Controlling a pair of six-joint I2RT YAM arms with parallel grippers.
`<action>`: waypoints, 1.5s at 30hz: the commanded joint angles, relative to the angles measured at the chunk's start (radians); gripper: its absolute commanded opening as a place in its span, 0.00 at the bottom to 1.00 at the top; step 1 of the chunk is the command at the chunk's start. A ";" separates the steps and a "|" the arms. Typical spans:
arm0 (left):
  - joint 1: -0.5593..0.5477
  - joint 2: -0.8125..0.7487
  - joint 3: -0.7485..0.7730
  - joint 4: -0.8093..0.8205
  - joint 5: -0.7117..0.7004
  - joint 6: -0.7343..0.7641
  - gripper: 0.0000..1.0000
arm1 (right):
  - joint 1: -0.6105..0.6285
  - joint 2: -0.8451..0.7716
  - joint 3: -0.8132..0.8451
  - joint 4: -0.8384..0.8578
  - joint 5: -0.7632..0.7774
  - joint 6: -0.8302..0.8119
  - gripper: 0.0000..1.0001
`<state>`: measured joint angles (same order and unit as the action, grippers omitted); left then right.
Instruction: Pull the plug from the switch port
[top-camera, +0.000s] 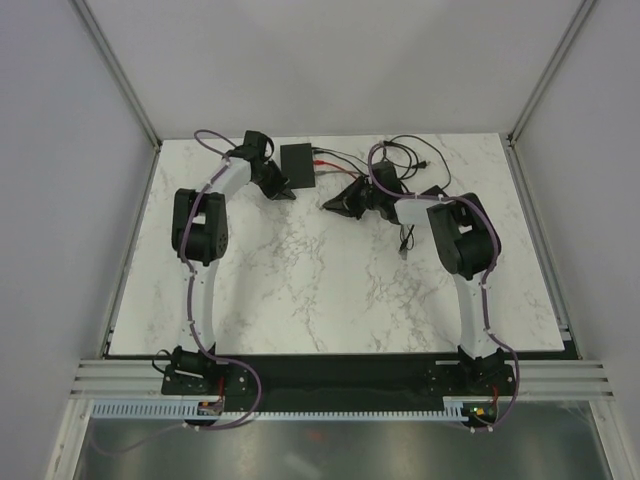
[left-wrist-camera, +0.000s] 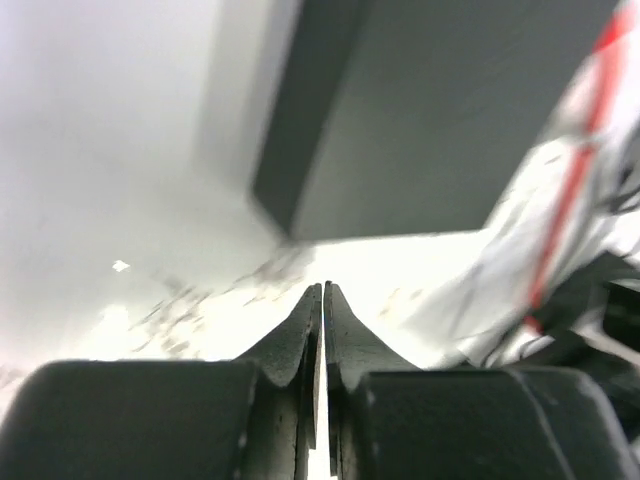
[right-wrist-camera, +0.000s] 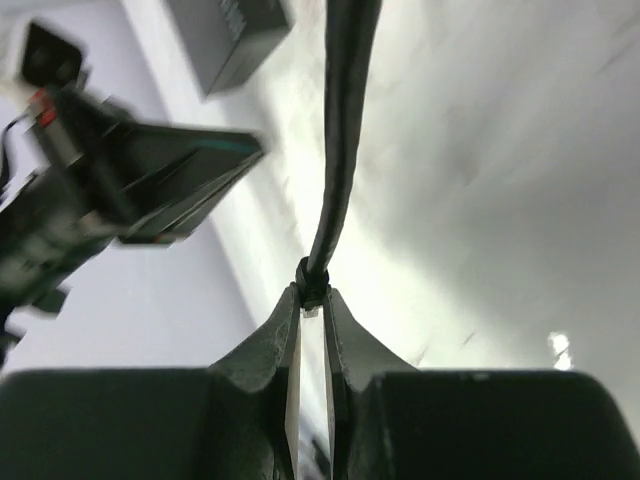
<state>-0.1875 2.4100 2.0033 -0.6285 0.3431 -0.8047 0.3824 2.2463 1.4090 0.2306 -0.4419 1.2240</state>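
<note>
The switch is a flat black box lying at the back of the marble table; it also shows in the left wrist view and the right wrist view. My right gripper is to the right of the switch and apart from it. It is shut on the plug, a small plug with a black boot. The plug's black cable runs up and away from the fingertips. My left gripper sits just in front of the switch's near left corner. Only a hairline slit shows between its fingers, and nothing is in them.
A red cable meets the switch's right edge. Loose black cords loop at the back right, and one cord end lies near the right arm. White walls close in the table at the back and sides.
</note>
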 joint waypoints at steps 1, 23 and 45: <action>-0.016 -0.109 -0.099 -0.062 -0.030 0.139 0.09 | 0.003 -0.114 -0.012 0.003 -0.254 -0.038 0.00; -0.036 -0.867 -0.558 -0.149 -0.128 0.357 0.27 | 0.021 -0.340 -0.156 1.068 -0.593 0.703 0.00; -0.010 -0.960 -0.500 -0.237 -0.338 0.308 0.28 | 0.080 -0.551 0.131 -0.518 -0.545 -0.332 0.00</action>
<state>-0.2161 1.5013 1.4536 -0.8284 0.1364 -0.5034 0.3878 1.7344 1.5566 -0.0303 -1.0016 1.0512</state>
